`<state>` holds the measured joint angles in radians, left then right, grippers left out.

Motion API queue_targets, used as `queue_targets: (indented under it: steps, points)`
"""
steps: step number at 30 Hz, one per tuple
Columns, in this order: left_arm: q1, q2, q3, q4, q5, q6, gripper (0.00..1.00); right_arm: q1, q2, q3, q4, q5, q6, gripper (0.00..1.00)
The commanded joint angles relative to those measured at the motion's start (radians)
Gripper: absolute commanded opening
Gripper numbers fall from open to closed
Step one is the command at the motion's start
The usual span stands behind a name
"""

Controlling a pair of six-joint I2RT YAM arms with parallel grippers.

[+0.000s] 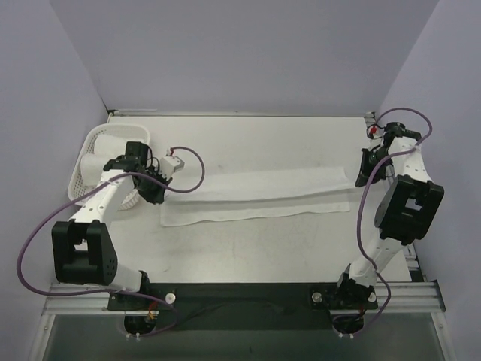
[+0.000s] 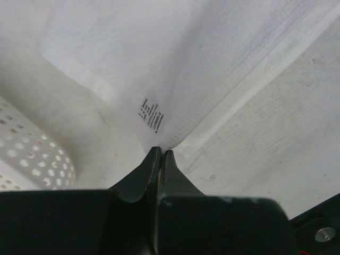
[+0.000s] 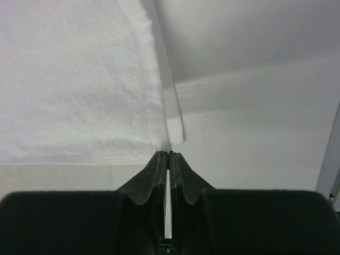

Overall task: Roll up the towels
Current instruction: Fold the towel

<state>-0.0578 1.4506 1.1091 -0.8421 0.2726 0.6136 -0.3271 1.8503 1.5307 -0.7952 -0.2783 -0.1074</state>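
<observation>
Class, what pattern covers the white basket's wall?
Rows of small round holes across the basket, clearest in the left wrist view.

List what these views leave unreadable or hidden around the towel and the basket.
- Label print, left wrist view: too small and blurred to read.
- Basket contents, top view: the left arm covers part; white on white.
- How much towel the right claw pinches, right wrist view: its fingers hide it.
- Towel layers, top view: too small to count.
</observation>
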Motion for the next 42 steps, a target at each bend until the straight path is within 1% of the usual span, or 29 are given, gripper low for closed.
queue_targets:
  steps: [1,6,14,17,21,27,30,35,38,42]
  points:
    - [-0.014,0.031,-0.095,0.021,0.008,0.000,0.00,-0.003,0.050,-0.035,-0.018,0.011,-0.005,0.00]
    - [-0.059,0.103,-0.199,0.142,-0.026,-0.035,0.00,0.008,0.110,-0.056,0.013,0.010,0.012,0.00]
    - [-0.057,0.191,-0.230,0.205,-0.087,-0.049,0.00,0.013,0.119,-0.110,0.036,0.030,-0.003,0.00]
    - [-0.057,0.211,-0.198,0.212,-0.093,-0.060,0.00,0.010,0.121,-0.089,0.036,0.047,-0.005,0.00]
    - [-0.057,0.260,-0.109,0.218,-0.087,-0.083,0.00,-0.009,0.121,-0.057,0.031,0.071,-0.017,0.00]
    - [-0.060,0.317,0.015,0.189,-0.078,-0.103,0.00,-0.024,0.096,-0.064,0.019,0.047,-0.032,0.00]
    - [-0.060,0.297,0.087,0.135,-0.072,-0.094,0.00,-0.021,0.076,-0.050,0.005,0.013,-0.020,0.00]
    - [-0.056,0.203,0.187,0.038,-0.076,-0.051,0.00,-0.023,0.055,-0.001,-0.025,-0.009,-0.009,0.00]
    - [-0.043,0.145,0.228,-0.021,-0.079,-0.019,0.00,-0.029,0.035,0.031,-0.050,-0.027,-0.008,0.00]
    - [-0.028,0.082,0.230,-0.081,-0.067,0.034,0.00,-0.047,-0.003,0.051,-0.076,-0.047,-0.009,0.00]
